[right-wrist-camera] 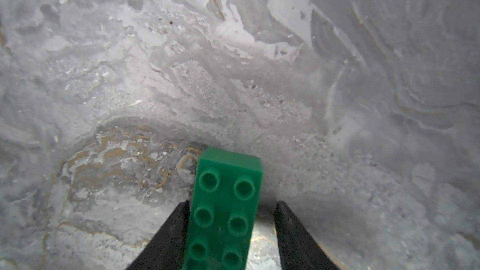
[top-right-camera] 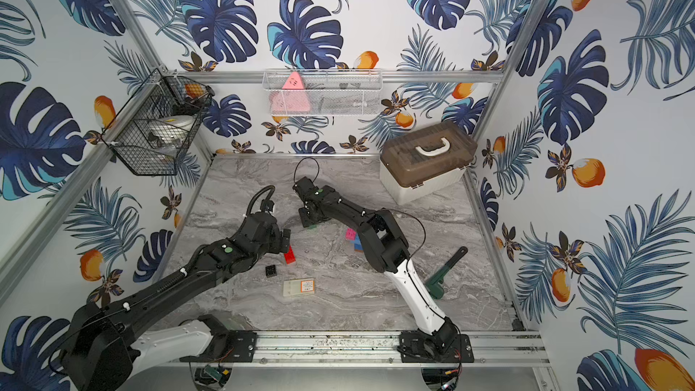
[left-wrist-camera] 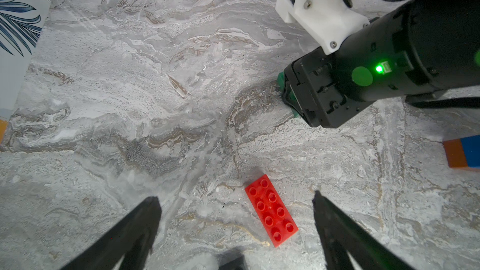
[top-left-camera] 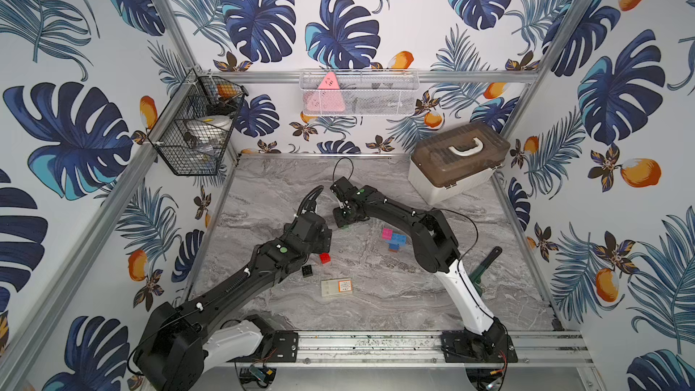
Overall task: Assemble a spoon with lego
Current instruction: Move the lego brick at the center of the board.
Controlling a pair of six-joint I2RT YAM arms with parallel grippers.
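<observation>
Grey marble counter (top-left-camera: 395, 295) fills the floor of the cell, and a storage box (top-left-camera: 459, 161) with a brown lid stands in its far right corner. Both arms reach toward the middle. The left arm (top-left-camera: 263, 268) comes from the near left, and the right arm (top-left-camera: 406, 220) bends from the near right toward the far centre. A dark green tool (top-right-camera: 445, 268) lies at the right, well apart from the work.

The unfinished spoon (top-left-camera: 395, 238), with pink and blue on an orange end, lies just beside the right arm's elbow. A beige box (top-left-camera: 336, 287) lies nearer, in the centre.

The right claw (right-wrist-camera: 232, 203) is down at the counter around the green brick (right-wrist-camera: 226, 177). It stands narrow. One finger (right-wrist-camera: 168, 235) is against the brick's side and the other shows a small gap, so I judge the brick is enclosed but not yet gripped. The brick's long axis runs along the fingers, so they meet its two long sides. From this claw the spoon lies to the right and a little nearer, and the right arm is the nearer one to it. I expect the carry to be short.

The left claw (left-wrist-camera: 235, 197) is wide and holds nothing. It hovers over the red brick (left-wrist-camera: 271, 210), which lies flat, studs up, between the fingers, its long axis slanted to the line between them. The black brick (top-left-camera: 307, 270) lies alone, near the red one.
</observation>
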